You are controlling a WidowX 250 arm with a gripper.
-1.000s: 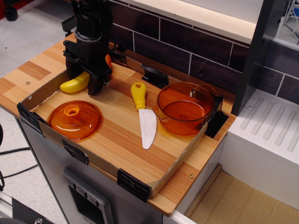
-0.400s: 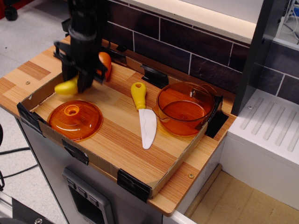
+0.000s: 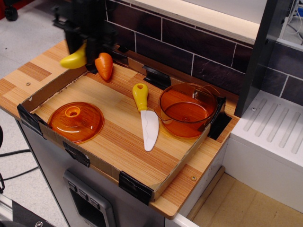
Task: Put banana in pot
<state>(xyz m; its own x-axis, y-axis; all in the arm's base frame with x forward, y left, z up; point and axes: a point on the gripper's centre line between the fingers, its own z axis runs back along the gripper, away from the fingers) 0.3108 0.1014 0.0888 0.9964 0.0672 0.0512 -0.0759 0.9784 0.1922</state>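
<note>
At the far left, the hand [image 3: 81, 47] had risen well clear of the worktop [image 3: 113, 132], where a second earlier it had been down at the back left corner. It was closed on the banana [image 3: 75, 59], which had come up with it and hung in the air above the tray's left rim, its rounded end sticking out to the left. That lift uncovered the carrot [image 3: 104, 65], lying just right of the banana at the tray's back edge. The lid [image 3: 75, 121] sat unmoved at the front left, and the knife [image 3: 146, 116] lay in the middle as before. The pot [image 3: 186, 110] stood open on the right, well apart from the banana. The pick-up looked done; the carry rightward over the knife to the pot remained.
</note>
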